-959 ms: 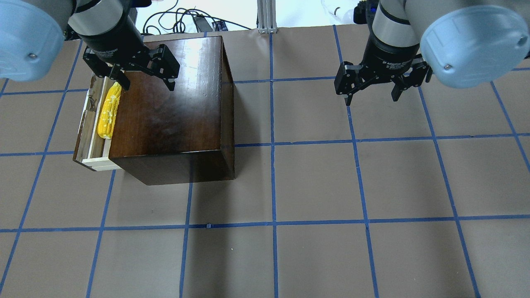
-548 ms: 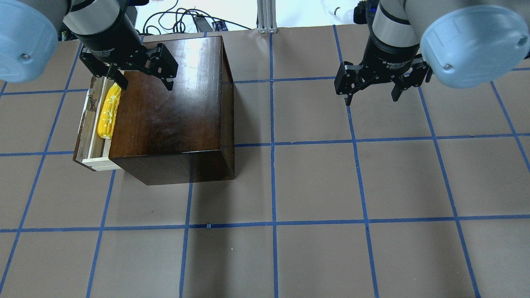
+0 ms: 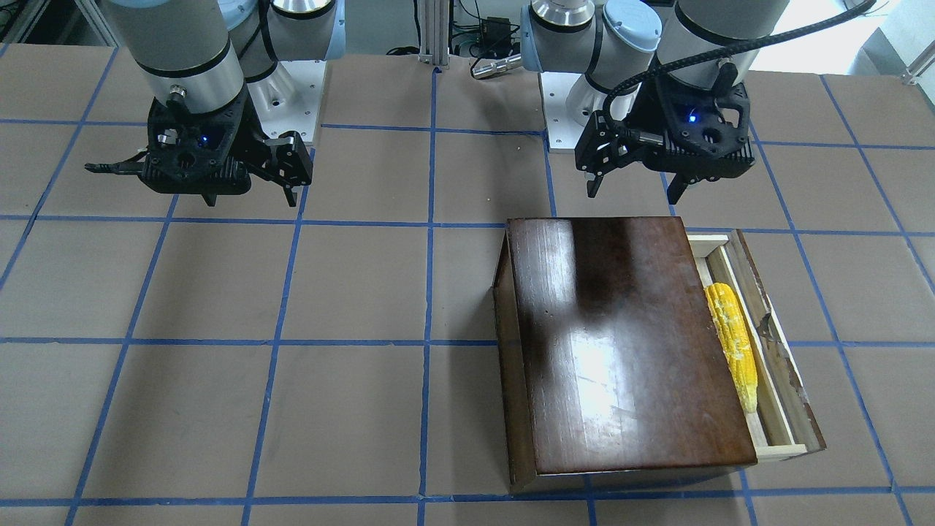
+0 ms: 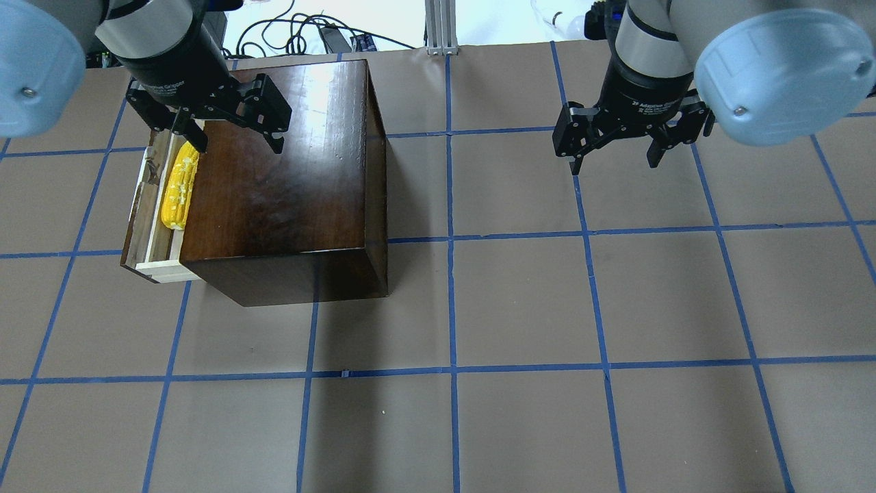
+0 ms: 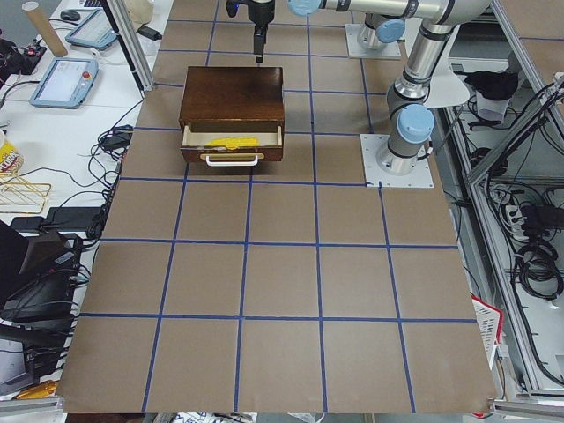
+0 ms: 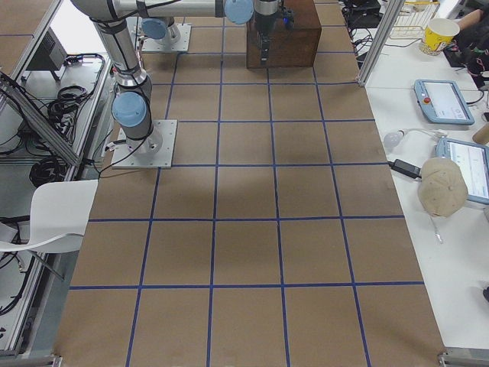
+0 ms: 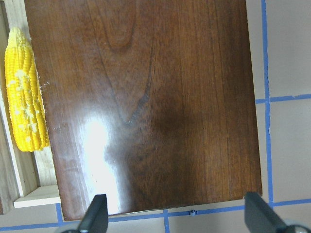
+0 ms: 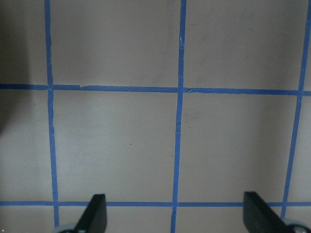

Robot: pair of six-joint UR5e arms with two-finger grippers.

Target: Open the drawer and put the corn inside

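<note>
Looking at the corn [image 4: 176, 185], I see it lying lengthwise in the drawer [image 4: 139, 220], its whole length inside the tray and just beside the edge of the box [image 4: 280, 185]. The drawer is pulled out only part way, yet far enough to show the cob from tip to butt. I judge both steps done: drawer open, corn inside. Nothing in the task asks me to close it, so all that seems left is to get the arm clear. My left gripper [image 4: 238, 137] hovers above the box's robot-side edge, jaws spread wide and holding nothing. My right gripper [image 4: 614, 161] hangs over the bare table [image 4: 520, 308], well apart from the box, jaws likewise spread and empty.
</note>
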